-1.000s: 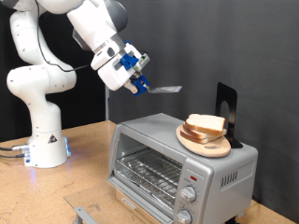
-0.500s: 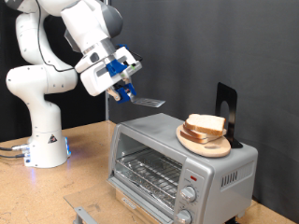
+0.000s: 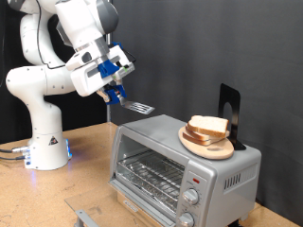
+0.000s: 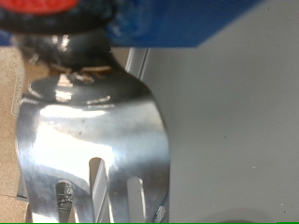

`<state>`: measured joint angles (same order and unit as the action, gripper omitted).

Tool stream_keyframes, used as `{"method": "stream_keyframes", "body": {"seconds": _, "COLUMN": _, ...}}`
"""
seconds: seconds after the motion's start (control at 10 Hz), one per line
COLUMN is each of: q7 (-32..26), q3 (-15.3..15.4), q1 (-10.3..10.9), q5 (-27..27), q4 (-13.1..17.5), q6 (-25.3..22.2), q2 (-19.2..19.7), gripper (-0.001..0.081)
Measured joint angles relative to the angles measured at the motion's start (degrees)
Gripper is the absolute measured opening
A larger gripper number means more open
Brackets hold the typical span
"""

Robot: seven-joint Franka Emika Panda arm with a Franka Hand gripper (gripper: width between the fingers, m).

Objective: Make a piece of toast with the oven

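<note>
The silver toaster oven [image 3: 175, 161] stands on the wooden table, and its wire rack shows through the open front. Pale bread slices [image 3: 209, 125] lie stacked on a round wooden plate [image 3: 201, 145] on top of the oven. My gripper [image 3: 116, 92] hangs above the oven's corner at the exterior view's left, apart from the bread. It is shut on the handle of a metal slotted spatula [image 3: 141, 108], whose blade points toward the oven top. In the wrist view the shiny spatula blade [image 4: 93, 149] fills the picture over the grey oven top [image 4: 234, 112].
A black stand [image 3: 230, 106] rises behind the plate on the oven. The robot base [image 3: 43, 142] stands at the exterior view's left. The grey handle of the oven's open glass door shows at the exterior view's bottom. A black backdrop is behind.
My gripper has moved to the exterior view's left and down with the spatula, away from the bread. The bread and plate have not moved.
</note>
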<state>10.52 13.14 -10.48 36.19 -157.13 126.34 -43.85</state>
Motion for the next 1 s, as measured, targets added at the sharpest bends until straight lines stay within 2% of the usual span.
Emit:
{"method": "stream_keyframes", "body": {"seconds": 0.3, "q7": -2.5, "q3": -0.7, "q1": 0.2, "q5": 1.3, "q4": 0.4, "q6": 1.1, "q2": 0.1, "gripper": 0.0439}}
{"method": "stream_keyframes", "body": {"seconds": 0.5, "q7": -1.1, "q3": 0.0, "q1": -0.1, "q5": -0.7, "q4": 0.5, "q6": -0.8, "q2": 0.2, "gripper": 0.0440}}
{"method": "stream_keyframes", "body": {"seconds": 0.6, "q7": 1.4, "q3": 1.3, "q1": -0.4, "q5": -2.3, "q4": 1.0, "q6": -1.8, "q2": 0.5, "gripper": 0.0440}}
{"method": "stream_keyframes", "body": {"seconds": 0.8, "q7": 5.6, "q3": 4.3, "q1": -0.7, "q5": -3.2, "q4": 3.5, "q6": -1.8, "q2": 2.2, "gripper": 0.0440}}
{"method": "stream_keyframes", "body": {"seconds": 1.0, "q7": 7.5, "q3": 6.1, "q1": -1.1, "q5": -4.6, "q4": 6.9, "q6": -1.8, "q2": 4.9, "gripper": 0.0440}}
